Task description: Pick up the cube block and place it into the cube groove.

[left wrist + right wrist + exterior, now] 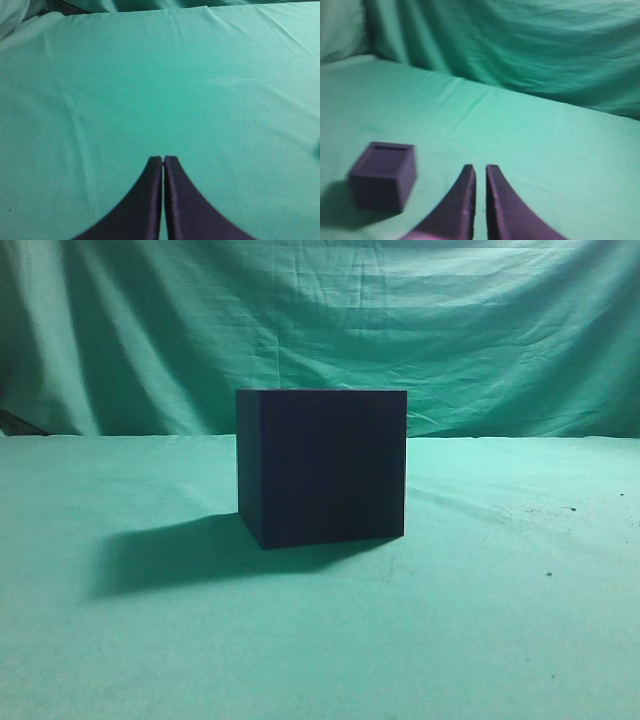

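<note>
The large dark navy-purple box [322, 465] stands on the green cloth in the middle of the exterior view; its top is hidden from there. In the right wrist view the box [382, 182] is at the lower left, and the cube groove [390, 148] shows as a dark square recess in its top. A pink bit of what is likely the small cube block is visible at the bottom edge of the right wrist view. My right gripper [480, 167] is to the right of the box, apart from it, jaws nearly together and empty. My left gripper [163, 158] is shut and empty over bare cloth. Neither arm shows in the exterior view.
Green cloth [500, 620] covers the table and hangs as a wrinkled backdrop [400, 320] behind it. The box casts a shadow [170, 555] to its left. The far table edge meets the backdrop in the left wrist view [150, 10].
</note>
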`<action>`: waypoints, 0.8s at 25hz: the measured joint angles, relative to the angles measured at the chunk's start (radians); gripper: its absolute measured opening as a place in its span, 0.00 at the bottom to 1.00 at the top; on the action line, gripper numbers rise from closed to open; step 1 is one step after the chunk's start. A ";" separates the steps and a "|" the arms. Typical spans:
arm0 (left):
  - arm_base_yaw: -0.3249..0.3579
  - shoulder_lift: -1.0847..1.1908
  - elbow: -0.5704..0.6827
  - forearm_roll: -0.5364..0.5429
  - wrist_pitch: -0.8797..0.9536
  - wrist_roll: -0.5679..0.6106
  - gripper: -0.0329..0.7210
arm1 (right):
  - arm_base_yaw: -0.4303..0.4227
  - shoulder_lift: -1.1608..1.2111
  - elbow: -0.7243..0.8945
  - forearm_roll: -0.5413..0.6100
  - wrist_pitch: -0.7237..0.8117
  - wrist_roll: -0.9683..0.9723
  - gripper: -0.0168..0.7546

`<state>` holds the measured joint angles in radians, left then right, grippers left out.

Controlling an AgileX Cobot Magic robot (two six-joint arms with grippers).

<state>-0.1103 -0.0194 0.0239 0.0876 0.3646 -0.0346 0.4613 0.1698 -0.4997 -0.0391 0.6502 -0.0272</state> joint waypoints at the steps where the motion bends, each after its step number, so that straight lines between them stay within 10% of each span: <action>1: 0.000 0.000 0.000 0.000 0.000 0.000 0.04 | -0.039 -0.030 0.043 0.000 -0.033 0.000 0.08; 10: 0.000 0.000 0.000 0.000 0.000 0.000 0.04 | -0.361 -0.180 0.361 0.104 -0.228 -0.002 0.08; 20: 0.000 0.000 0.000 0.000 0.000 0.000 0.04 | -0.409 -0.180 0.525 0.140 -0.291 -0.006 0.08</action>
<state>-0.1103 -0.0194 0.0239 0.0876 0.3646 -0.0346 0.0528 -0.0100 0.0256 0.1004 0.3589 -0.0327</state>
